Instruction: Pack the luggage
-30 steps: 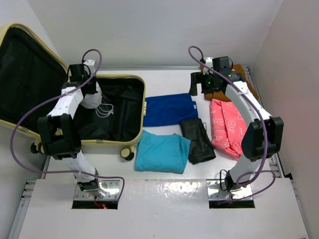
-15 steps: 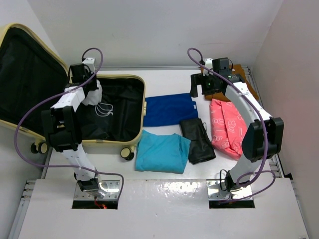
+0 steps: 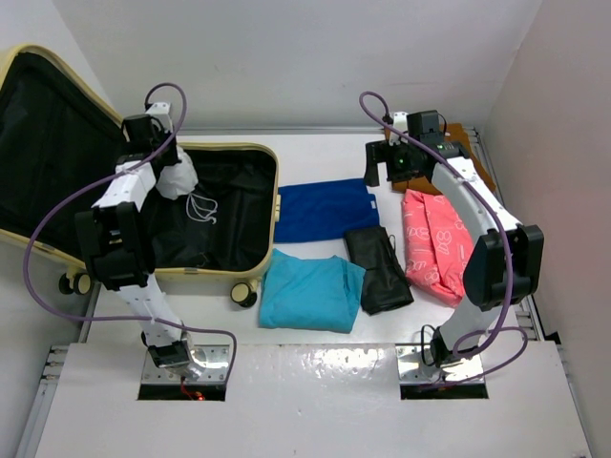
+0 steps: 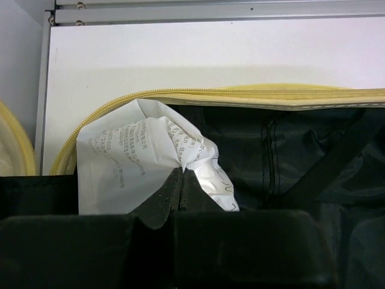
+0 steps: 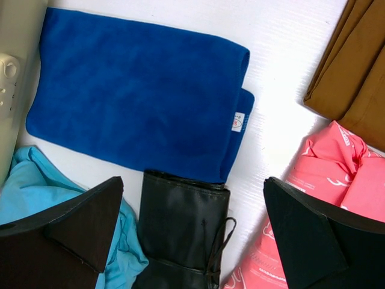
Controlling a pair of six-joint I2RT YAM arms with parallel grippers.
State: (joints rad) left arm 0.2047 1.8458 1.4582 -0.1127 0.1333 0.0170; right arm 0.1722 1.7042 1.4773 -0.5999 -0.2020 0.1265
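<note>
Top external view has the luggage [image 3: 273, 224] lying open on the left of the table [image 3: 325, 148], its lid raised. Over its black lining the left gripper [image 4: 180, 177] is pinched tight on a crumpled white printed packet [image 4: 129, 156]. The right gripper [image 5: 192, 183] hangs spread wide and empty above the folded blue cloth [image 5: 138, 102] and black pouch [image 5: 180, 232].

We found the top view bright and evenly lit from above, with faint soft shadows on the table [image 3: 325, 157] and a glossy glare on the white front panel [image 3: 315, 382]. The luggage [image 3: 229, 191] lining was so dark it lost its detail. Up close, the left fingers [image 4: 240, 253] and right fingers [image 5: 307, 241] were dim, blurred shapes before sharp backgrounds.
</note>
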